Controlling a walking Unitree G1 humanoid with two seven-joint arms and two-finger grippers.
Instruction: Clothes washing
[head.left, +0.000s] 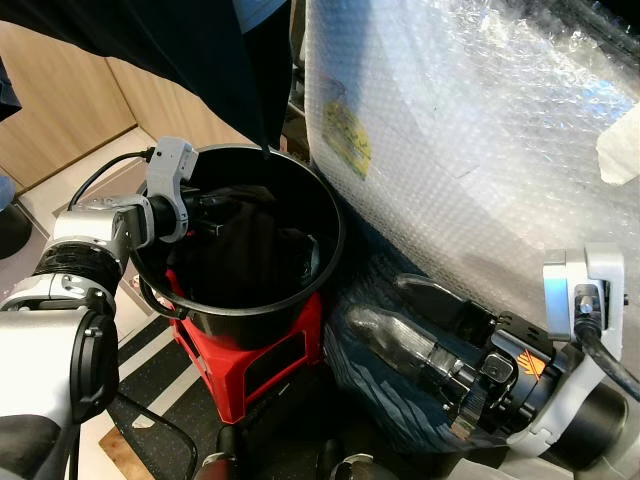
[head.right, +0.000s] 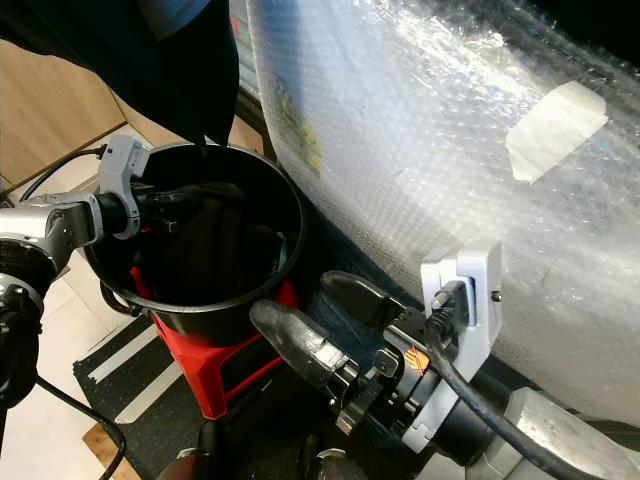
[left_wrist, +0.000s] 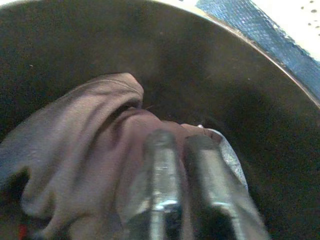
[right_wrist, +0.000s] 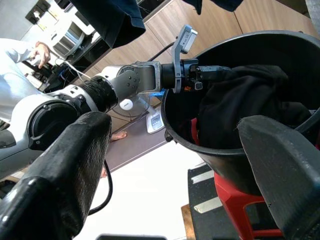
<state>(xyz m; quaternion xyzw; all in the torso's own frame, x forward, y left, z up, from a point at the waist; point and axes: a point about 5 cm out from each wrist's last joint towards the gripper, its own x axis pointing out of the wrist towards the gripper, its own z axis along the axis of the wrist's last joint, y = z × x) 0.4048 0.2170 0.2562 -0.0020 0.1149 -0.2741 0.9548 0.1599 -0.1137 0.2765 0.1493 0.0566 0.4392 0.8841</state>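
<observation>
A black bucket (head.left: 250, 322) stands on a red stool (head.left: 270, 372) in front of me. Inside it lies a dark garment (right_wrist: 240, 95), bunched up toward the rim side. My left gripper (head.left: 215, 215) reaches over the bucket's left rim. Its fingers (left_wrist: 160, 165) are pressed close together with the dark cloth (left_wrist: 75, 150) caught at their tips. My right gripper (head.left: 380, 300) hovers low to the right of the bucket, just outside its wall. It stands wide open with nothing between its fingers (right_wrist: 280, 155).
A large appliance wrapped in bubble wrap (head.left: 480, 150) fills the right side, touching the bucket's rim. Blue cloth (head.left: 350, 390) lies beneath it beside the stool. Dark clothing (head.left: 200, 50) hangs overhead. Wooden cabinets (head.left: 60, 110) stand at left; a person (right_wrist: 20, 65) stands beyond.
</observation>
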